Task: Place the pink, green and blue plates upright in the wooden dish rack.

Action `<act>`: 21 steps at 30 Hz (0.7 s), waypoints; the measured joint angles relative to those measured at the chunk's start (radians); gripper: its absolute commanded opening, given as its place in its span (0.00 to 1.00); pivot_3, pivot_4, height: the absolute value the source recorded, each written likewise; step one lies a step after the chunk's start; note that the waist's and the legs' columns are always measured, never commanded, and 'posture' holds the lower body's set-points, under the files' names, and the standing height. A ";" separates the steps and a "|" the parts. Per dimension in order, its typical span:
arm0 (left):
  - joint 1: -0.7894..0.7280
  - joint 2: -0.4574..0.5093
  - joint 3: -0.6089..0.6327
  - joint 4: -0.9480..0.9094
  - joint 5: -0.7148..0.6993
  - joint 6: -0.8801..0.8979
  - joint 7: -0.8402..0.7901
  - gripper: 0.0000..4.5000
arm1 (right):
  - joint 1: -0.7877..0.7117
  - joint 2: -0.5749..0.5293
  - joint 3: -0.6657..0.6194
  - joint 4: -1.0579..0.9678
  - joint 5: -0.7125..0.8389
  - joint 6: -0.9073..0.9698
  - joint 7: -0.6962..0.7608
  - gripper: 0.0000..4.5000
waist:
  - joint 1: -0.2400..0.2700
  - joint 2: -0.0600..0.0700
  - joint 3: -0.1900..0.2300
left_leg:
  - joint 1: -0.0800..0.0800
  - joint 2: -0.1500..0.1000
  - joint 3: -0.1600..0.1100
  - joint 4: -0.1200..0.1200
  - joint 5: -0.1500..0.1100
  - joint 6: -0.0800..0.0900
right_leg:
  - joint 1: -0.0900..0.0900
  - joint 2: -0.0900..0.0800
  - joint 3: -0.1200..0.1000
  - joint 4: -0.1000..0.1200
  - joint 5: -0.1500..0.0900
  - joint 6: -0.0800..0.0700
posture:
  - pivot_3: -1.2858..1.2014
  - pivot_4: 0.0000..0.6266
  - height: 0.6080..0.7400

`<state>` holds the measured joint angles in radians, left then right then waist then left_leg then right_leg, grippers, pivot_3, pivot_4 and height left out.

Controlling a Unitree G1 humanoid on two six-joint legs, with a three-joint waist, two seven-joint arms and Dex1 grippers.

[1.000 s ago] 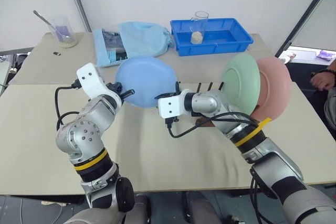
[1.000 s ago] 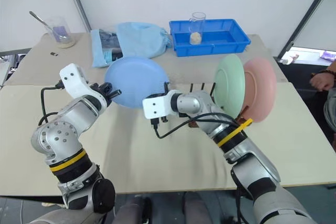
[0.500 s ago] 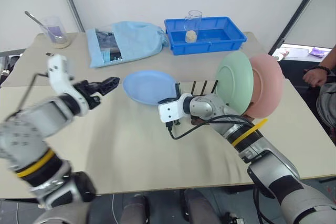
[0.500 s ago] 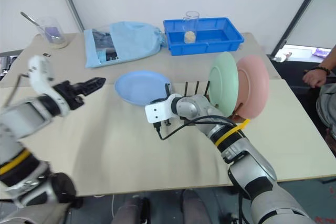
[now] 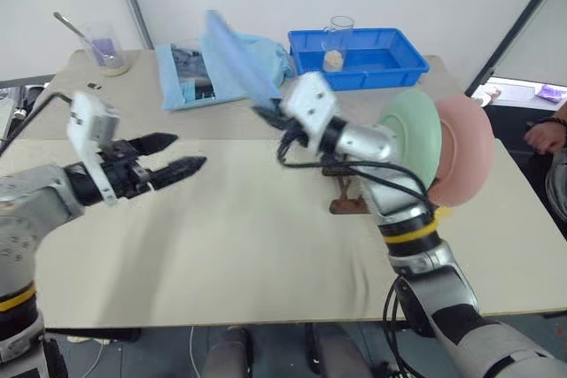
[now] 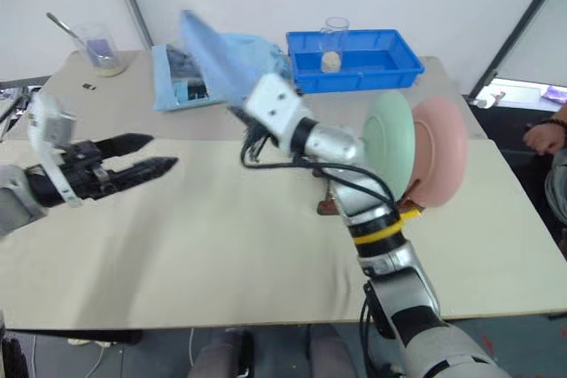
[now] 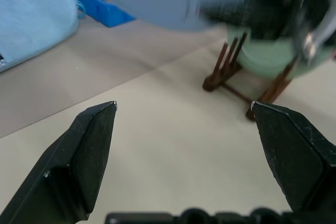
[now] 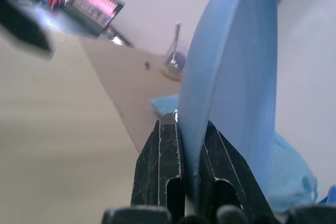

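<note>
The right gripper is clamped on the rim of the blue plate, which it holds in the air, edge-on and tilted, above the far half of the table. The left gripper hangs over the table's left side with its two black fingers spread wide apart and nothing between them.

Just beside the right forearm stands the wooden dish rack, with the green plate and the pink plate upright in it, the pink one behind the green.

The table is a pale beige top with a seam across it. At its far edge lie a light blue cloth bag, a blue tray with a glass in it, and a beaker with a spoon. Behind is a white wall. A person's hand shows at the right edge.
</note>
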<state>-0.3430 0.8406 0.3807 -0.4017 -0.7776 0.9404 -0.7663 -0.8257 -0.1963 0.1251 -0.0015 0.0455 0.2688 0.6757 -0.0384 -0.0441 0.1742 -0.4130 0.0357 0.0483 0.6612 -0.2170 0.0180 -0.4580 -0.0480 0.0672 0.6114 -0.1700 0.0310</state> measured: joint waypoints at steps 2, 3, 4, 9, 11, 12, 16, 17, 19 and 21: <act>-0.003 -0.012 -0.063 -0.005 0.053 -0.088 -0.012 0.98 | 0.053 -0.030 -0.059 -0.115 0.090 0.123 0.002 0.00 | 0.004 0.000 0.000 | -0.002 0.000 0.001 0.000 0.000 0.000 | -0.001 -0.001 0.000 0.000 0.000 0.000 | 0.52 0.24 1.00; -0.005 -0.020 -0.088 -0.011 0.070 -0.120 -0.019 0.98 | 0.078 -0.046 -0.090 -0.171 0.141 0.188 0.003 0.00 | 0.006 0.000 0.000 | -0.002 -0.001 0.001 0.000 0.000 0.000 | -0.001 -0.001 0.000 -0.001 0.000 0.000 | 0.52 0.24 1.00; -0.006 -0.024 -0.112 -0.019 0.078 -0.146 -0.030 0.98 | 0.100 -0.065 -0.121 -0.223 0.190 0.246 0.003 0.00 | 0.008 0.000 0.000 | -0.002 -0.001 0.002 0.000 0.000 0.000 | -0.001 0.000 0.000 -0.001 0.000 0.000 | 0.52 0.24 1.00; -0.006 -0.042 -0.215 -0.044 0.116 -0.252 -0.090 0.98 | 0.182 -0.165 -0.282 -0.500 0.438 0.548 -0.033 0.00 | 0.006 0.000 0.000 | -0.002 0.001 0.002 0.000 0.000 0.001 | -0.002 0.003 0.000 0.000 -0.001 -0.001 | 0.52 0.24 1.00; -0.015 -0.061 -0.248 -0.043 0.126 -0.287 -0.112 0.98 | 0.207 -0.181 -0.339 -0.590 0.515 0.640 -0.089 0.00 | 0.002 0.000 0.000 | -0.001 0.002 0.002 0.000 0.000 0.001 | -0.001 0.004 0.000 0.001 -0.002 -0.001 | 0.52 0.24 1.00; -0.021 -0.072 -0.258 -0.043 0.125 -0.294 -0.121 0.98 | 0.222 -0.184 -0.367 -0.627 0.551 0.681 -0.116 0.00 | 0.002 0.000 0.000 | -0.001 0.002 0.001 0.000 0.000 0.001 | -0.001 0.005 0.000 0.001 -0.002 0.000 | 0.52 0.24 1.00; -0.063 -0.096 -0.287 -0.035 0.094 -0.304 -0.173 0.98 | 0.272 -0.188 -0.468 -0.727 0.693 0.816 -0.226 0.00 | -0.003 0.000 0.000 | 0.001 0.001 0.001 0.000 0.002 0.003 | 0.000 0.005 0.001 0.001 -0.005 0.005 | 0.52 0.24 1.00; -0.074 -0.097 -0.290 -0.031 0.077 -0.304 -0.196 0.98 | 0.297 -0.197 -0.496 -0.746 0.729 0.844 -0.250 0.00 | -0.003 0.000 0.000 | 0.002 0.001 0.001 0.000 0.002 0.004 | 0.001 0.005 0.001 0.001 -0.005 0.005 | 0.52 0.24 1.00; -0.086 -0.097 -0.295 -0.022 0.058 -0.304 -0.235 0.98 | 0.331 -0.211 -0.529 -0.755 0.780 0.887 -0.290 0.00 | -0.005 0.000 0.000 | 0.002 0.000 0.002 0.000 0.002 0.004 | 0.001 0.004 0.002 0.001 -0.005 0.005 | 0.52 0.24 1.00; -0.097 -0.097 -0.297 -0.014 0.028 -0.303 -0.272 0.98 | 0.347 -0.224 -0.557 -0.755 0.830 0.922 -0.334 0.00 | -0.007 0.000 0.000 | 0.002 0.000 0.002 0.000 0.002 0.004 | 0.001 0.004 0.002 0.001 -0.005 0.005 | 0.52 0.24 1.00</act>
<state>-0.4401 0.7433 0.0837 -0.4159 -0.7499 0.6378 -1.0382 -0.4784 -0.4203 -0.4320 -0.7568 0.8755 1.1907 0.3415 -0.0457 -0.0442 0.1742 -0.4105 0.0362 0.0503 0.6614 -0.2149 0.0218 -0.4567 -0.0436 0.0695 0.6123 -0.1750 0.0362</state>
